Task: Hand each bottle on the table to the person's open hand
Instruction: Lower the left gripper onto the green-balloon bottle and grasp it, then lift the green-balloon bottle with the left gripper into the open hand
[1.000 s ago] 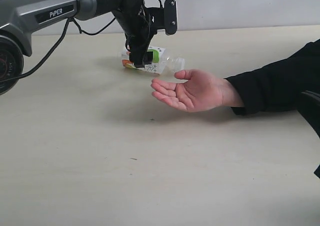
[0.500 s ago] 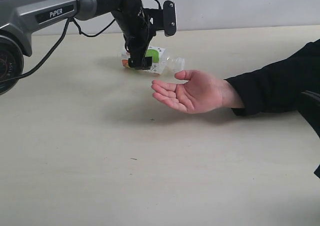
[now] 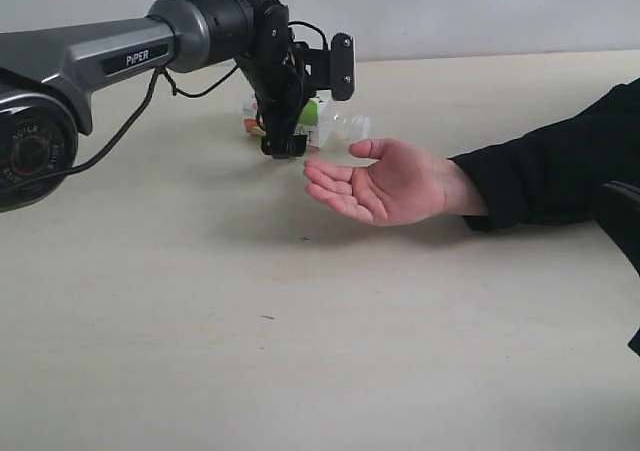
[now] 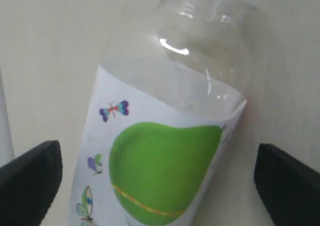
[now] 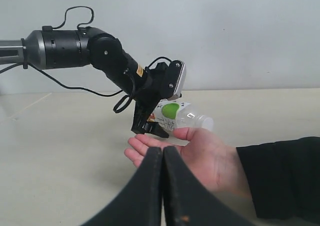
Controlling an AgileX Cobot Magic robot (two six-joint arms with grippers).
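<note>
One bottle [image 3: 335, 126] lies on its side on the table [image 3: 200, 321], clear at the neck, with a white label [image 4: 150, 161] printed with a green pear and butterflies. My left gripper [image 3: 288, 139] is lowered over it and open; its two black fingers [image 4: 30, 181] straddle the labelled body with a gap on each side. The person's open hand [image 3: 385, 183] rests palm up just right of the bottle, on a black-sleeved arm. From the right wrist view I see the bottle [image 5: 182, 117] behind that hand [image 5: 195, 153]. My right gripper [image 5: 162, 153] is shut and empty, well short of the hand.
The black sleeve [image 3: 550, 171] stretches in from the right edge of the table. My left arm [image 3: 110, 56] reaches in from the left, with a cable looping beneath it. A pale wall stands behind the table's far edge.
My left gripper has dropped lower around the bottle, with its jaws spread wider. The bottle and the hand have stayed put.
</note>
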